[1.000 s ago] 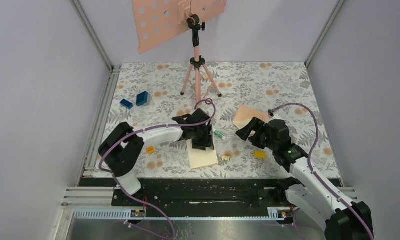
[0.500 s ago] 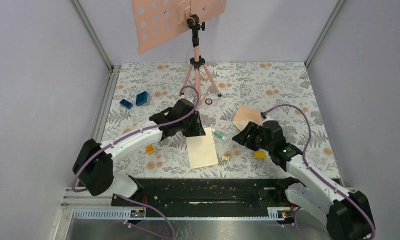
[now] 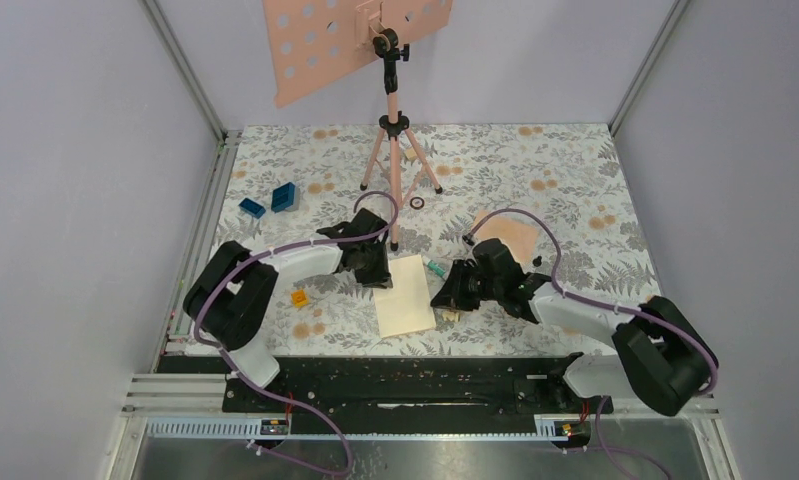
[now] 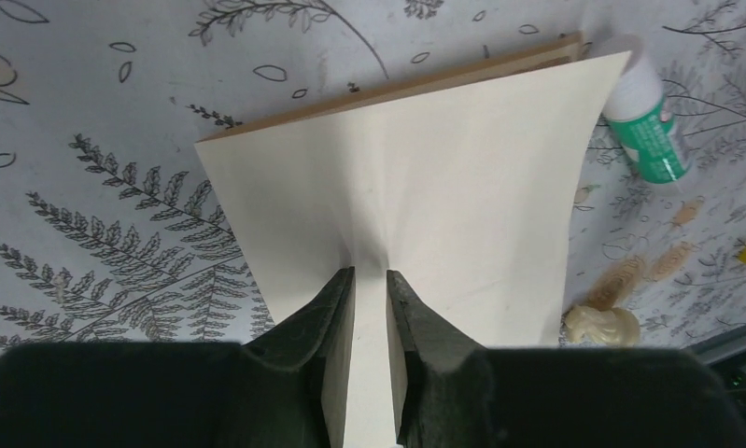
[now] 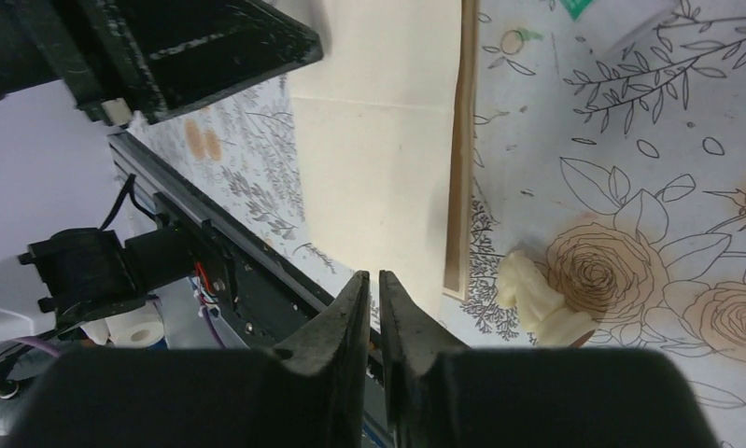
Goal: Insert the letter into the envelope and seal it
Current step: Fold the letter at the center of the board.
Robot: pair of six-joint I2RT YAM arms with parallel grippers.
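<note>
your left gripper [image 4: 370,280] is clamped on the letter [image 4: 425,187] — the wrist view shows the cream sheet puckering up between its two fingers at the far left edge. your right gripper [image 5: 375,280] has its jaws drawn to a thin slit at the letter's near right edge; i cannot tell whether paper is caught in that slit. a second ago both were wider, and the right one hovered over by the envelope. it has since swung in across the floral table [image 3: 575,170], so both arms now meet on the one sheet.

behind them the perforated pink stand plate [image 3: 325,45] stands on its tripod. the letter lies cream side up at centre front, mostly flat. the envelope [image 3: 518,238] lies apart behind the right arm, held by nothing — how its flap lies is not clear. smaller things sit close: a green and white tube [image 4: 649,121] just off the letter's far right corner, and a small cream lump [image 5: 537,294] beside its right edge.

judged from this, shifting and turning the letter on the table comes next; insertion and sealing remain.
</note>
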